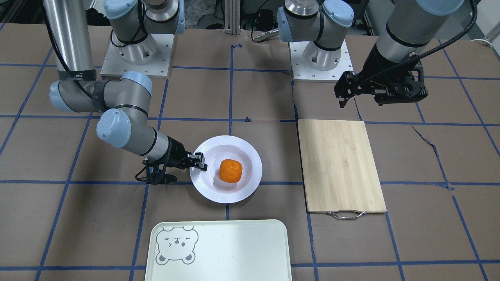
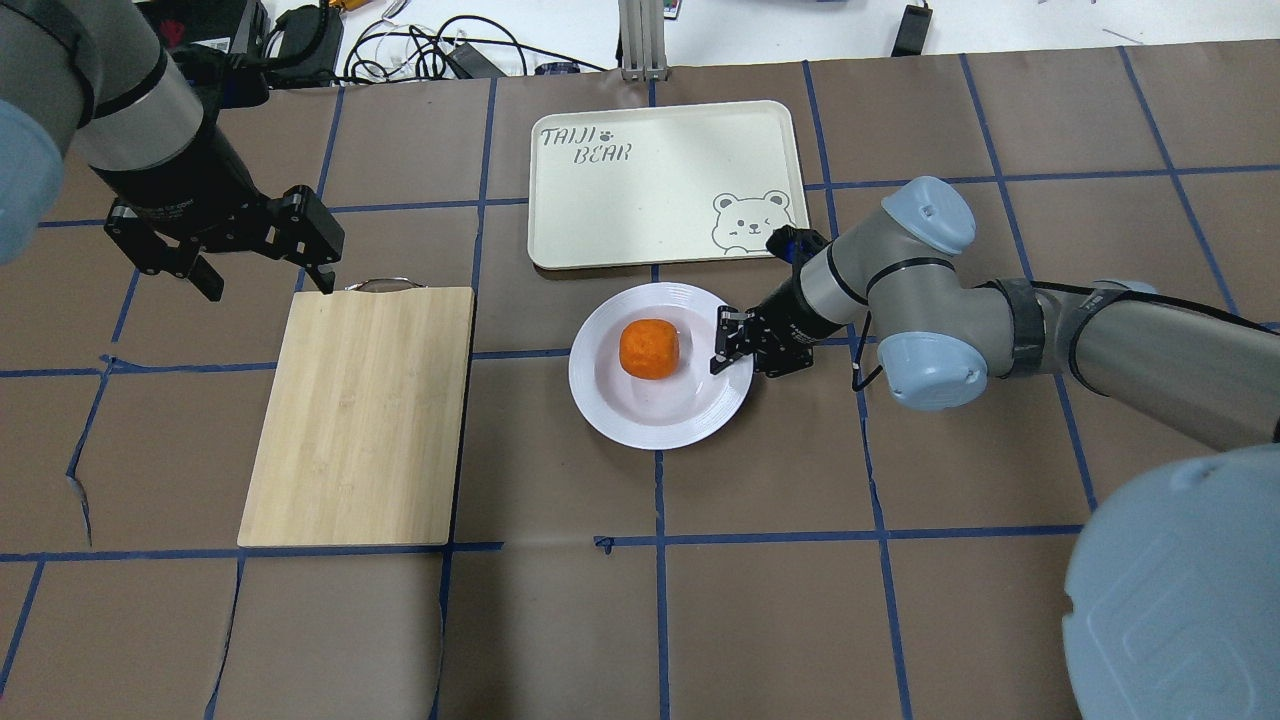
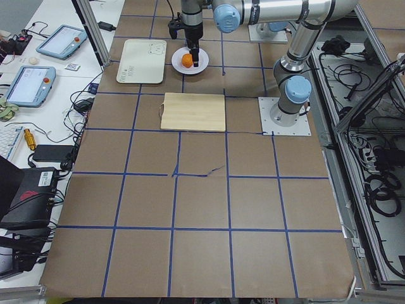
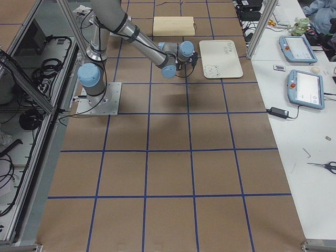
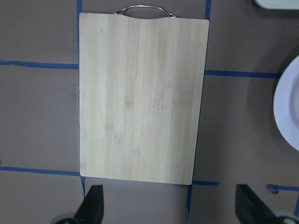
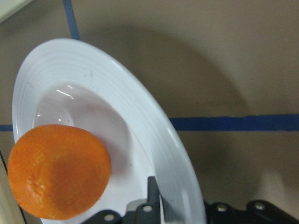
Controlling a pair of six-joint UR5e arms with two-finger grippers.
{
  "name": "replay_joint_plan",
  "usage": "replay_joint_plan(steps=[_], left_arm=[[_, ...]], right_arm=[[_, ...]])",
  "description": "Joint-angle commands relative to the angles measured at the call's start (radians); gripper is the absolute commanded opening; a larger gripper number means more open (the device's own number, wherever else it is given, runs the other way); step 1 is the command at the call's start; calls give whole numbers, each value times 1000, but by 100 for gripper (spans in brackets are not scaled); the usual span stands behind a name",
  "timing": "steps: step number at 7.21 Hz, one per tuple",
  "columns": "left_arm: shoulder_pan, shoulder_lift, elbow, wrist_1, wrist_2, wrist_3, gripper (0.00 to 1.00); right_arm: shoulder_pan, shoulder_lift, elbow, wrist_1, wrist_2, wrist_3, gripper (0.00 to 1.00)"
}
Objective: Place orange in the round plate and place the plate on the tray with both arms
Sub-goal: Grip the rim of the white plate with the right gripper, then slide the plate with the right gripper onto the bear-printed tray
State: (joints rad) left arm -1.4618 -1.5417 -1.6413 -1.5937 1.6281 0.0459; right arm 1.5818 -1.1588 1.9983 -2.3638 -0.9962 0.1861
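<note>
The orange point(image 1: 230, 171) point(image 2: 650, 348) point(image 6: 58, 170) lies in the sunken centre of the round plate point(image 1: 250, 154) point(image 2: 605, 405) point(image 6: 117, 93), which rests on the table. My right gripper point(image 1: 199, 162) point(image 2: 727, 347) is shut on the plate's rim at the side nearest the right arm, its fingers point(image 6: 154, 200) pinched together over the rim. The tray point(image 1: 234, 249) point(image 2: 650, 180) lies bare just beyond the plate, bear face at one corner. My left gripper point(image 2: 268, 282) point(image 5: 170, 210) hovers open above the table, holding nothing.
A bamboo cutting board point(image 1: 340, 164) point(image 2: 360, 410) point(image 5: 140, 93) with a metal handle lies under the left gripper, a hand's width from the plate. Brown paper with blue tape lines covers the table. Cables and tablets sit past the far edge.
</note>
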Motion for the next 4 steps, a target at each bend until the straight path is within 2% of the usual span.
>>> replay_joint_plan(steps=[1, 2, 4], left_arm=[[0, 0, -3, -2, 2, 0, 100], [0, 0, -8, 0, 3, 0, 100], [0, 0, -8, 0, 3, 0, 100]], right_arm=[[-8, -21, -24, 3, 10, 87, 2], [-31, -21, -67, 5, 77, 129, 2], [-60, -3, -169, -8, 80, 118, 2]])
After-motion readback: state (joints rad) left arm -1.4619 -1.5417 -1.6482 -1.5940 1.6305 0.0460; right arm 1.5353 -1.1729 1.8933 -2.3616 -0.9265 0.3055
